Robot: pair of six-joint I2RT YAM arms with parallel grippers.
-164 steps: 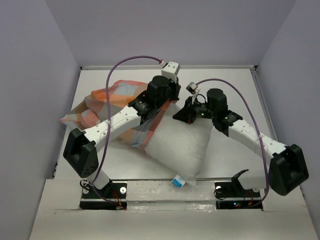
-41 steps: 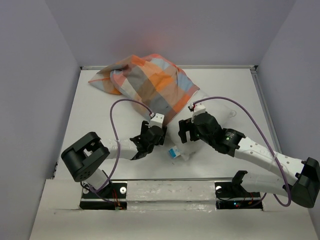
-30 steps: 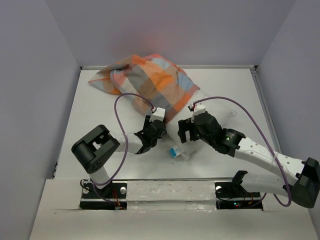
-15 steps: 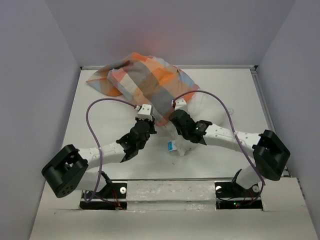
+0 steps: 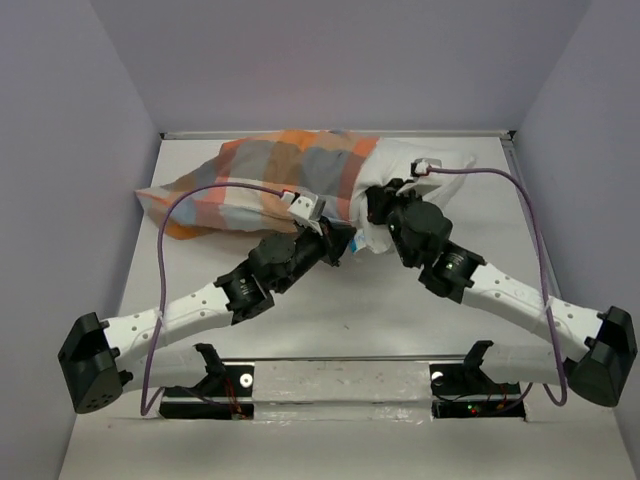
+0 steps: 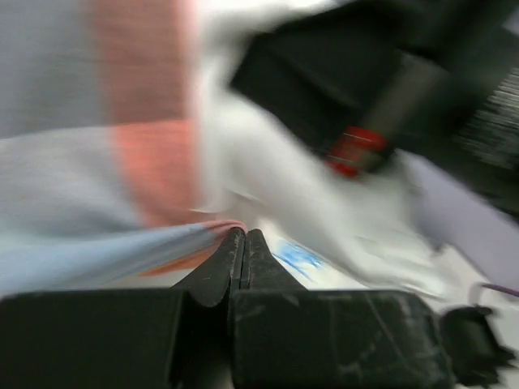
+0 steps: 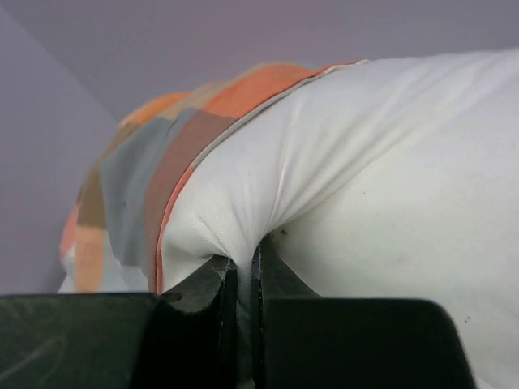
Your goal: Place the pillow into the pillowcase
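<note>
While checked pillowcase [image 5: 270, 175] half-sheathes plump white pillow [image 5: 395, 165], left fingers [image 6: 217, 271] pinch its hem, right fingers [image 7: 212, 293] pinch pillow.

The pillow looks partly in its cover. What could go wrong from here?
The left gripper pinches only the thin hem of the pillowcase; a tug might pull it free. The right gripper holds just a small fold of the pillow, which could slip. Both grippers sit very close together, so they might bump.
</note>
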